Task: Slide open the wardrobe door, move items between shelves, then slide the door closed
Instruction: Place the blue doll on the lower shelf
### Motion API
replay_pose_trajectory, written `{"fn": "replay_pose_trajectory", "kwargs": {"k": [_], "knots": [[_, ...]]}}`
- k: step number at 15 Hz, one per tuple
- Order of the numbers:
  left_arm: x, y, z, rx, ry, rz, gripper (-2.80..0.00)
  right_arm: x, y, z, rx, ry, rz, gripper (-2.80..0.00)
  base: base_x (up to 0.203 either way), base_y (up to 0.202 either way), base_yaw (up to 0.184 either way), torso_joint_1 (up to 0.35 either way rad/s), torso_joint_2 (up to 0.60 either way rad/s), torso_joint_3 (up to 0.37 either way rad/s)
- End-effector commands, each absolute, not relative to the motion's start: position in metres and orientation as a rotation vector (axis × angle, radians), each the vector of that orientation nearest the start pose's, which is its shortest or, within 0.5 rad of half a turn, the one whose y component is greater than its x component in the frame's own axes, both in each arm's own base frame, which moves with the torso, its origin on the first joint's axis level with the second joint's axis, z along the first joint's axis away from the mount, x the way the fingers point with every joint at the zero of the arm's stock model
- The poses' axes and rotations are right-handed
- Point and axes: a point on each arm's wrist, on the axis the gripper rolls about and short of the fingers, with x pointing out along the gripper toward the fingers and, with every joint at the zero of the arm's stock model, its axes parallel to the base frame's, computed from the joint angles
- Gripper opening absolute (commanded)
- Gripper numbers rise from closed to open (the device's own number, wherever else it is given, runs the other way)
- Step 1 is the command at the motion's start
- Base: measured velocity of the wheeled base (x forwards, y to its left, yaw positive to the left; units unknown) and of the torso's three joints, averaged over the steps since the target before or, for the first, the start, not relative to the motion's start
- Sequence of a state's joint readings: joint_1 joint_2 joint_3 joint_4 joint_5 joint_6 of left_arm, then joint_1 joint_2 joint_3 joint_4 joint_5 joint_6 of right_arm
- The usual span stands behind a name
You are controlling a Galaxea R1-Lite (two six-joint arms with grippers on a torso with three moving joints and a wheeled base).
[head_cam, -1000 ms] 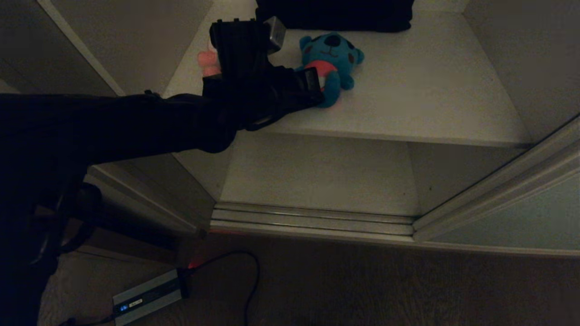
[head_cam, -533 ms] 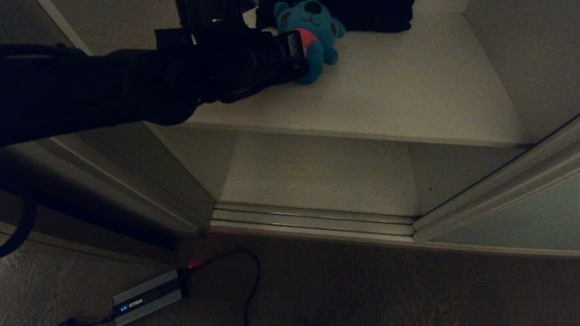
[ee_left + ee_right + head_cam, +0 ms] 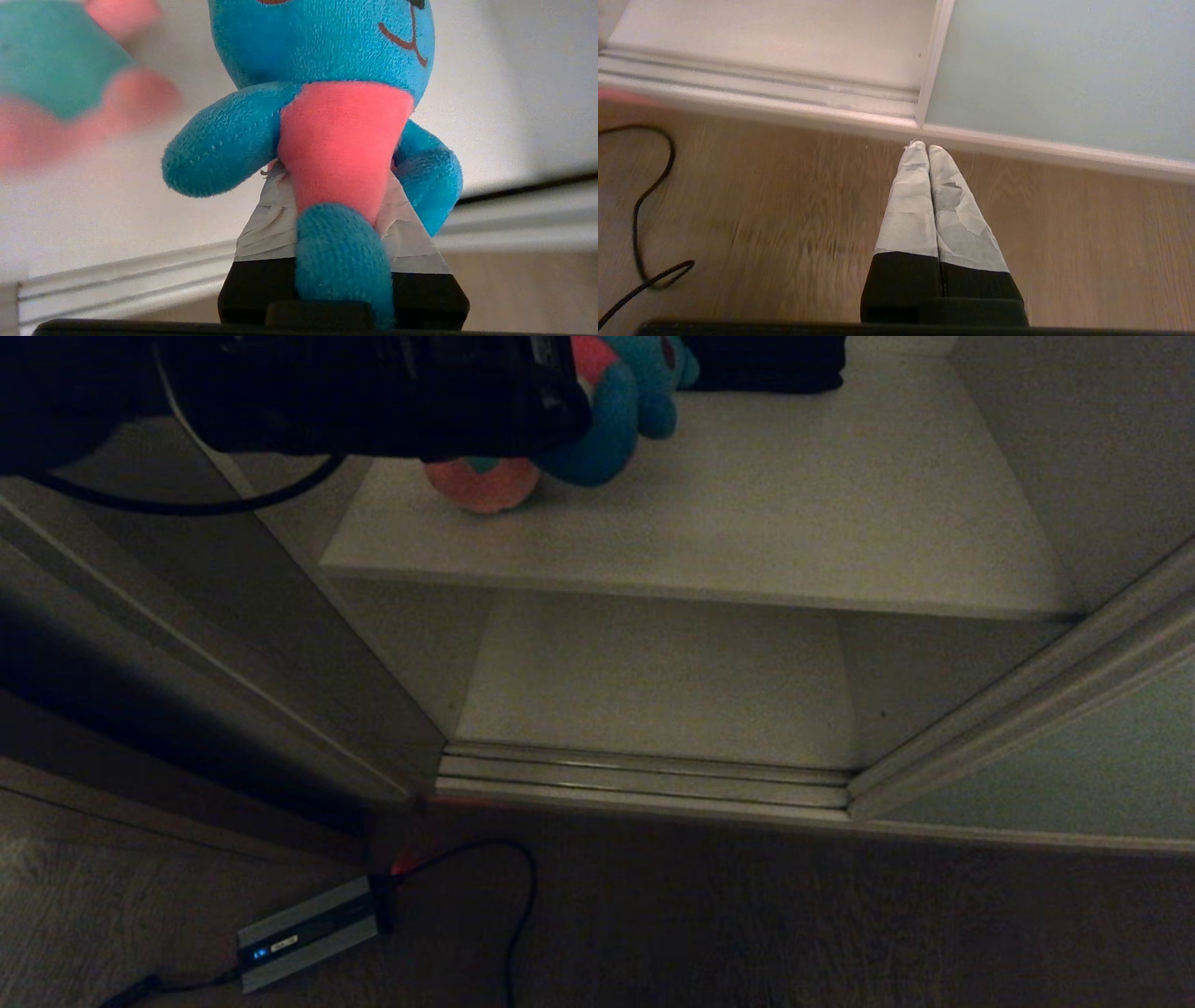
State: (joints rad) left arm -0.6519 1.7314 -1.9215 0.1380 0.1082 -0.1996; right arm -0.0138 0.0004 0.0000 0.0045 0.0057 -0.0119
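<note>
My left gripper (image 3: 338,186) is shut on the blue plush toy (image 3: 327,56) around its red belly, the taped fingers (image 3: 266,224) on either side. In the head view the dark left arm (image 3: 373,392) holds that blue toy (image 3: 611,406) above the back left of the upper shelf (image 3: 794,523). The pink toy (image 3: 481,483) lies on that shelf just under the arm. The lower shelf (image 3: 653,681) is bare. The sliding wardrobe door (image 3: 1055,775) stands slid to the right. My right gripper (image 3: 924,149) is shut and empty, pointing at the floor by the door track.
A dark folded cloth (image 3: 766,364) lies at the back of the upper shelf. The door track (image 3: 644,775) runs along the wardrobe's front. A power brick (image 3: 308,933) with a black cable (image 3: 518,915) lies on the wood floor at the left.
My left arm has swung up and to the left in the head view, carrying the blue toy with it. The pink toy now shows from under the arm. The right arm has not moved.
</note>
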Motion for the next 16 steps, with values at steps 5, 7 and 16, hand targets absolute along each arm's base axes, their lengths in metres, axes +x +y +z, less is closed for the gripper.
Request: {"fn": "replay_pose_trajectory", "kwargs": {"k": [5, 7, 16], "knots": [[0.226, -0.172, 0.423, -0.233, -0.029, -0.52, -2.8, -0.022, 0.0, 0.074, -0.012, 0.009, -0.008, -2.8, -0.193, 0.0, 0.0, 0.0, 0.0, 0.003], [0.227, -0.172, 0.417, -0.222, 0.009, -0.48, -2.8, -0.022, 0.0, 0.074, -0.012, 0.01, -0.008, -2.8, -0.064, 0.0, -0.003, -0.005, 0.0, 0.002], [0.186, -0.141, 0.383, -0.16, 0.183, -0.502, -2.8, -0.022, 0.0, 0.074, -0.012, 0.009, -0.008, -2.8, 0.0, 0.0, 0.0, 0.002, 0.0, -0.04]]}}
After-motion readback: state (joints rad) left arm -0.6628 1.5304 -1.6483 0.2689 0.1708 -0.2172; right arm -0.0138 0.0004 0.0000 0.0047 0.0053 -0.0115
